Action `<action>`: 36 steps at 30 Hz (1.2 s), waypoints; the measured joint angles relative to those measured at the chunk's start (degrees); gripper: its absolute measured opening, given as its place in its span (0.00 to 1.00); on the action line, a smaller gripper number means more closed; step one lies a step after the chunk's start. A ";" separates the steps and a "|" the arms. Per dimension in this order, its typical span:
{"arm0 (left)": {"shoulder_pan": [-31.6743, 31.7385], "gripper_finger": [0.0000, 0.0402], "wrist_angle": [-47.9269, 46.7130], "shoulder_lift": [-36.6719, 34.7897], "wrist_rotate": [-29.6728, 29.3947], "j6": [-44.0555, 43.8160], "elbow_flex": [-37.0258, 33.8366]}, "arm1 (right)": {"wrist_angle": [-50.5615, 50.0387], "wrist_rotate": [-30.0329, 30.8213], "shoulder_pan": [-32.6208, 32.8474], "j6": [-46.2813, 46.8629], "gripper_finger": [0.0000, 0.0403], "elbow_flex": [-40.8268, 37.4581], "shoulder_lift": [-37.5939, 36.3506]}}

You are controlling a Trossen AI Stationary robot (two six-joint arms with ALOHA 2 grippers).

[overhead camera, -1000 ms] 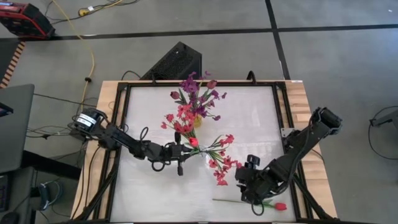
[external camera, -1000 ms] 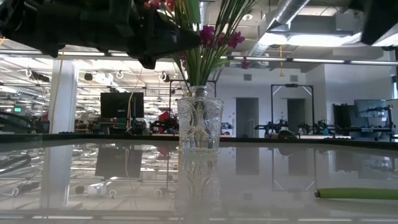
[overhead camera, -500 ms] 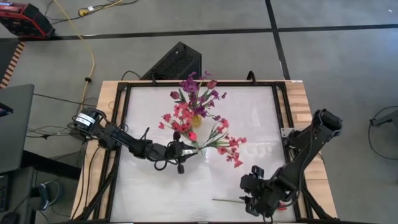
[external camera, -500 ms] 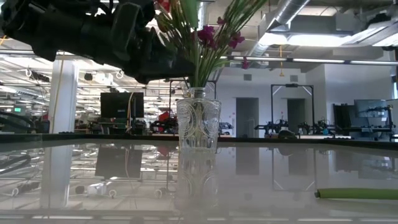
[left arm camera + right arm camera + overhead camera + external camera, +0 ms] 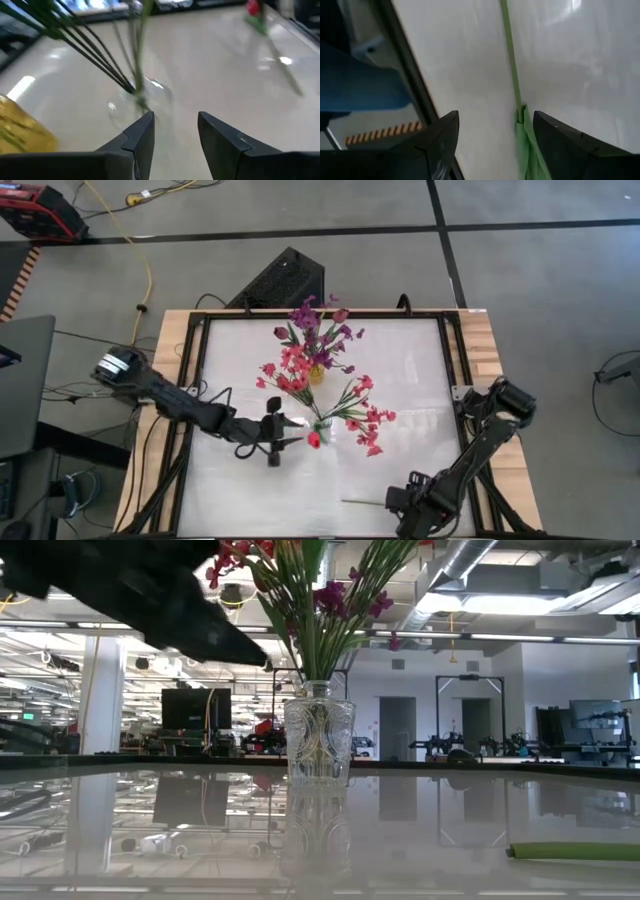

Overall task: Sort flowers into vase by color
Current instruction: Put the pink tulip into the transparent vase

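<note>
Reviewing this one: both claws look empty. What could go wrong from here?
1. The left claw sits open right beside the glass vase; a careless move could tip it, flowers and all.
2. The right claw is open over a thin green stem lying flat on the table near the edge; a grab may slip or push it off.

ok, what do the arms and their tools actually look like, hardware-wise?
Both arms are dark, near-black jointed links. The left arm has a round base joint with a white label and loose black cables looped along it. The right arm is bulkier and all black. Each tool, left tool and right tool, has two flat, matte dark fingers with angular tips.
</note>
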 joint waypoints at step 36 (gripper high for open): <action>-14.06 0.35 3.93 5.73 -3.70 -9.51 0.02 | -31.52 26.57 -2.95 -25.79 0.04 20.02 1.40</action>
